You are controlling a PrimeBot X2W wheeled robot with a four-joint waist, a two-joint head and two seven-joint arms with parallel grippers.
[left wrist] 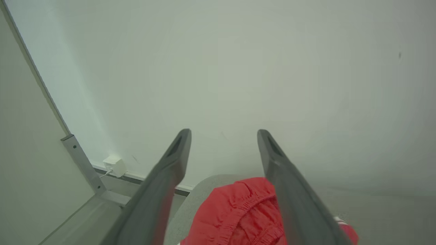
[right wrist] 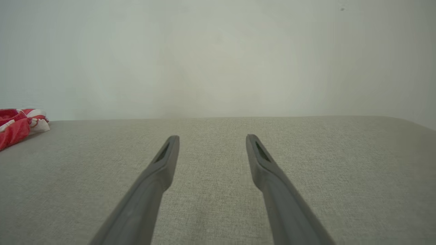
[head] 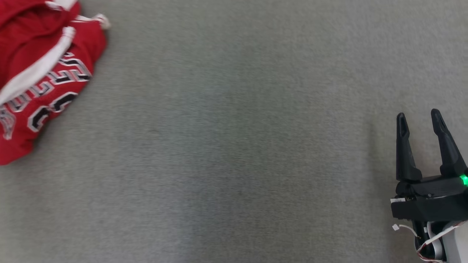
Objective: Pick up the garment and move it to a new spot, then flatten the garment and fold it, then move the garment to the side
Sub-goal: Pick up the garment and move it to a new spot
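Table [head: 234,153]: grey cloth-covered, stretching away broadly to the garment's right. Garment [head: 44,73] (red, white trim, lettered) lies crumpled in a heap and is not yet lifted. Left hand [left wrist: 223,132]: raised high, short of the garment, fingers spread wide and holding nothing, judged staged for the pick-up. Right hand [head: 418,114]: well apart to the garment's right, likewise fully spread and empty, judged parked clear until flattening.

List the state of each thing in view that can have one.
Red fabric garment with white trim and black-and-white lettering: crumpled in a heap, unfolded, lying on the grey cloth surface, not held.
Left claw: open, empty, raised high, short of the garment.
Right claw: open, empty, over bare surface, apart from the garment.
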